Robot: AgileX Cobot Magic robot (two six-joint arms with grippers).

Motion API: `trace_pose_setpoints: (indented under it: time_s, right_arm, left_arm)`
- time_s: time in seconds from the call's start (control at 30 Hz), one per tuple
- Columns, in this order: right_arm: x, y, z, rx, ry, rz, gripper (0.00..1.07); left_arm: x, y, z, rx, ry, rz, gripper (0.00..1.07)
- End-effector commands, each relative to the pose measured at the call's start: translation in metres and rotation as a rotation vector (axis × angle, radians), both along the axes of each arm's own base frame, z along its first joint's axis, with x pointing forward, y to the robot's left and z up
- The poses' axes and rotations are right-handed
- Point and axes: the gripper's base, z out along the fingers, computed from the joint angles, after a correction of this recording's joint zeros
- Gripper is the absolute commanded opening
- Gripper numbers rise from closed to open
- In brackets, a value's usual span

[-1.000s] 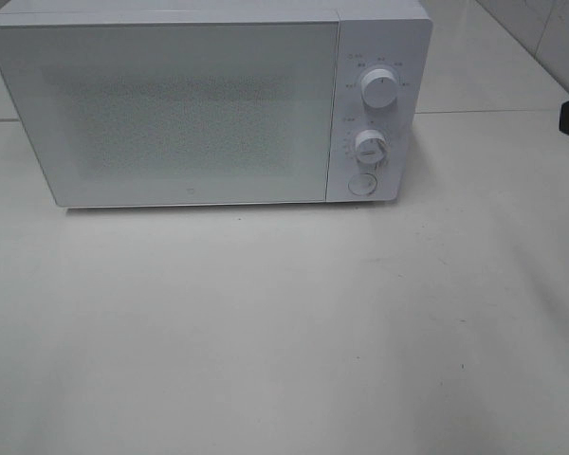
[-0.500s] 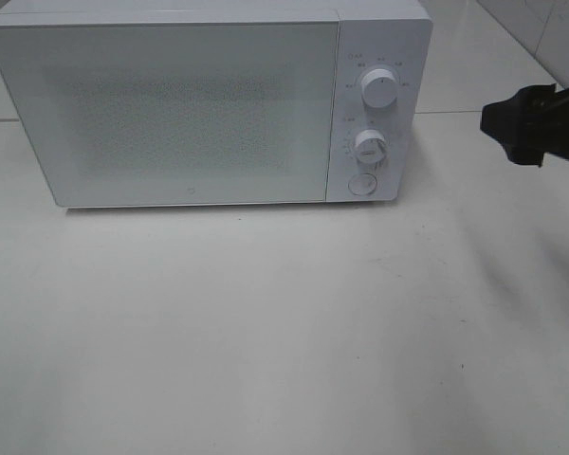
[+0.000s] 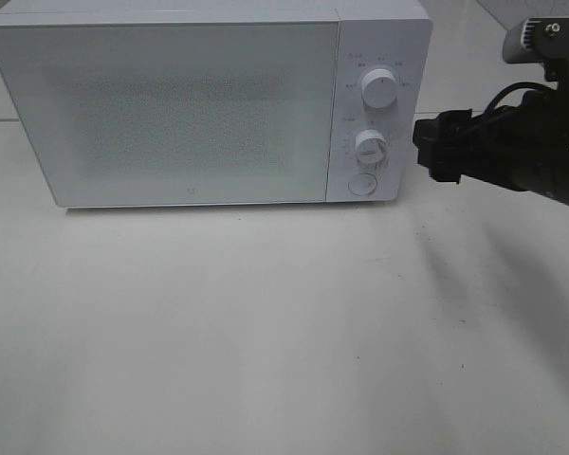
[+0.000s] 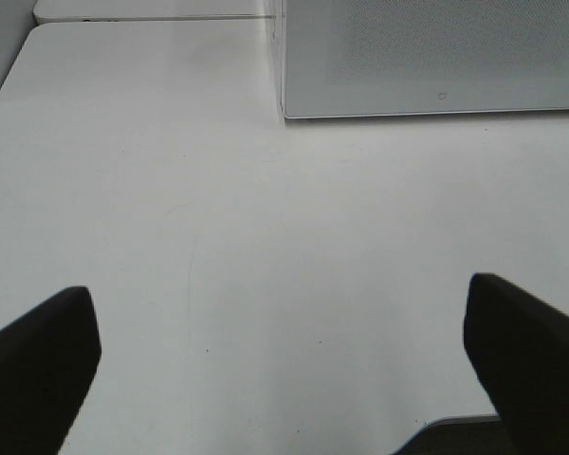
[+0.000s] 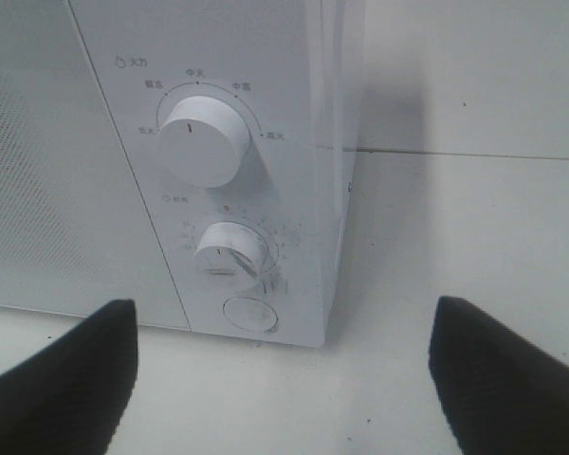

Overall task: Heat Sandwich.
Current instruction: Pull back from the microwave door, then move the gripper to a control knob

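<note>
My right tool (image 3: 429, 148) hangs just beside the microwave (image 3: 171, 104), near its knobs (image 3: 380, 88). Its jaws are wide apart and hold nothing. My left tool (image 4: 284, 370) is wide apart too, empty, above the surface (image 4: 171, 190). The microwave door is shut, and I cannot see the sandwich.

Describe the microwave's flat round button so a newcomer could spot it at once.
The white microwave stands at the table's back, its control panel on the right. At the panel's foot, under two knobs, sits the button: flat, where the knobs stick out.
</note>
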Motion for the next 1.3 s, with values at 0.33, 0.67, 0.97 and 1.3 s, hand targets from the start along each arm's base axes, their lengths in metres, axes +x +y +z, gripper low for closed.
trace_pose_setpoints:
  time_s: [0.33,0.67,0.97,1.3]
  right_arm:
    - [0.001,0.033,-0.028,-0.072,-0.1,-0.143,0.76]
    - [0.015,0.053,-0.041,-0.051,-0.091,-0.141,0.76]
    - [0.03,0.063,-0.053,-0.043,-0.1,-0.162,0.76]
    - [0.058,0.082,-0.063,-0.04,-0.132,-0.179,0.76]
  left_arm:
    - [-0.003,0.0,0.001,0.002,-0.033,0.005,0.98]
    - [-0.003,0.0,0.001,0.002,-0.033,0.005,0.98]
    - [-0.003,0.0,0.001,0.002,-0.033,0.005,0.98]
    - [-0.003,0.0,0.001,0.002,-0.033,0.005,0.98]
